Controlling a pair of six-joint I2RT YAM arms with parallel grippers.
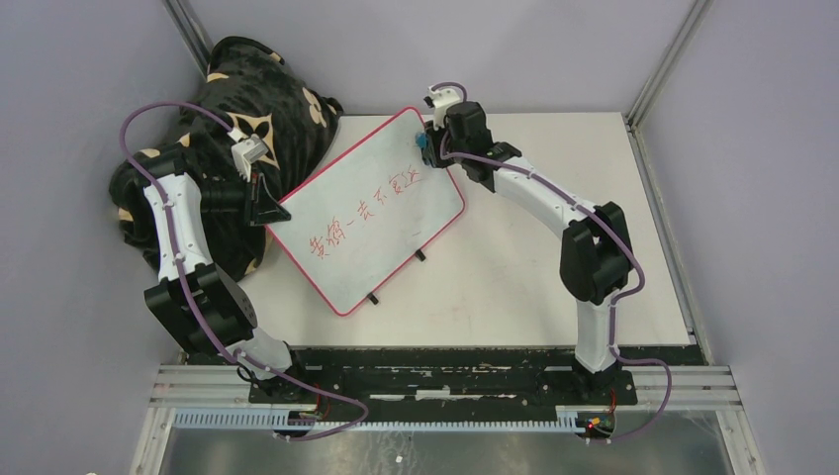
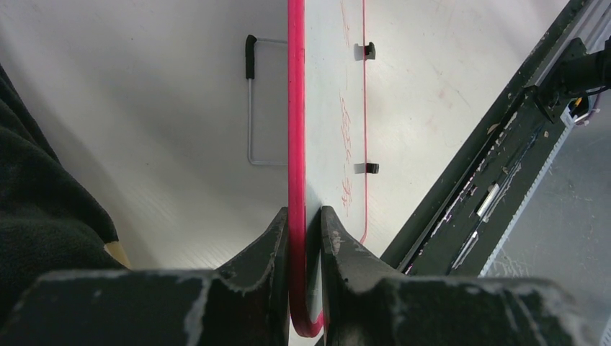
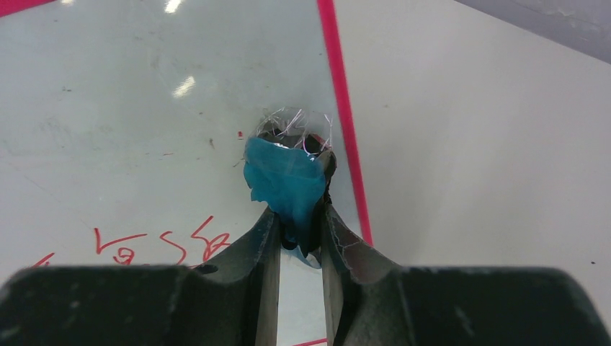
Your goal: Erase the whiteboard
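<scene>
Your whiteboard (image 1: 371,213) stands tilted on the counter (image 1: 524,277) left of centre. It is turned so its long sides run from 7 o'clock up to 1 o'clock in the top view. A line of red handwriting (image 1: 361,213) crosses its middle along that same slant. Two small black feet (image 1: 419,255) stick out from the long side facing 5 o'clock.

Your left pincer (image 1: 269,203) is at the board's 9 o'clock corner. In the left wrist view this pincer (image 2: 304,220) is clamped on the red-pink rim (image 2: 295,108), one finger on each face, and you see the board (image 2: 331,108) edge-on. A thin wire stand (image 2: 252,108) with a black cap shows on the far side of the rim.

Your right pincer (image 1: 427,148) is over the board's 1 o'clock end, close to the short edge. In the right wrist view the pincer (image 3: 299,216) is closed on a blue eraser (image 3: 281,180), which has some clear film on its far end. The eraser's tip sits just inside the rim (image 3: 344,122), and appears to meet the white surface (image 3: 130,108). The nearest red strokes (image 3: 166,241) lie at 8 o'clock from the eraser, apart from it.

A black cloth with tan flowers (image 1: 247,99) is heaped at 10 o'clock, under your left arm.
</scene>
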